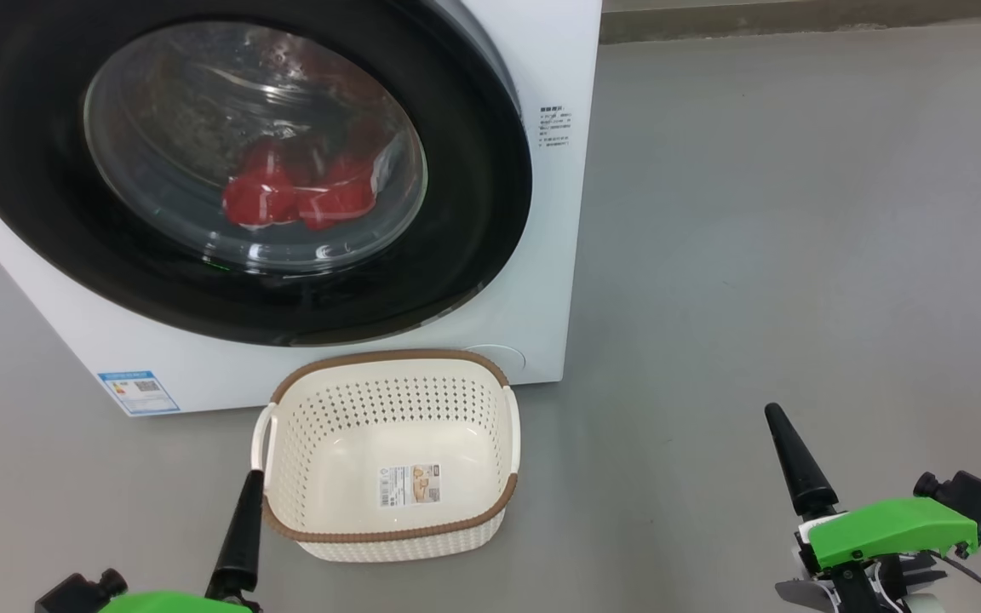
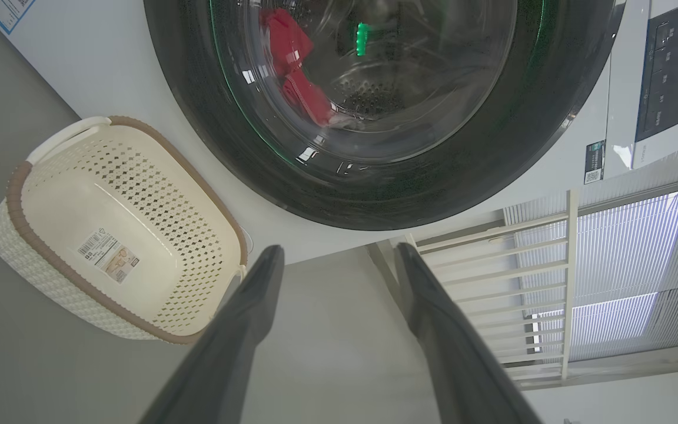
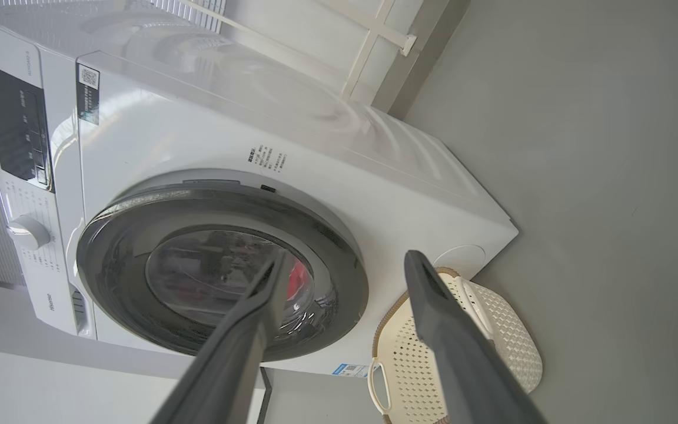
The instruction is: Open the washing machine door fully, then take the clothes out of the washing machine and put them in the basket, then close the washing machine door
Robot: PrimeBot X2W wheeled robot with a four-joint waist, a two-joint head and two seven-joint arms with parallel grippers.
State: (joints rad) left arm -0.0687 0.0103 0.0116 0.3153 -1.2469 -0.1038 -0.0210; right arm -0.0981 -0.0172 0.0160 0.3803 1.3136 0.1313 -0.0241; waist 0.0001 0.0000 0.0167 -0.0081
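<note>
door (image 1: 226, 298) shut over clothes (image 1: 295, 194) — basket (image 1: 388, 535) before machine (image 1: 552, 213), perhaps touching

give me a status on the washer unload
Left gripper and right gripper open, empty. Washing machine door not swung open, clothes inside. Basket empty below door, nothing seen in the way.

Soft, even, bright light lies over the floor (image 1: 797, 213), leaving only a faint shadow at the foot of the basket (image 1: 388, 545) and along the base of the machine (image 1: 559, 213). The glass of the door (image 1: 31, 170) bears pale streaks of glare, with a green glint on it in the left wrist view, where the blinds (image 2: 627, 253) glow blue-white, and the machine's top is washed out in the right wrist view. Both wrist views bend straight lines toward their edges, and the fingers of the left gripper (image 2: 339, 250) and right gripper (image 3: 346, 258) blur close to the lens.
</note>
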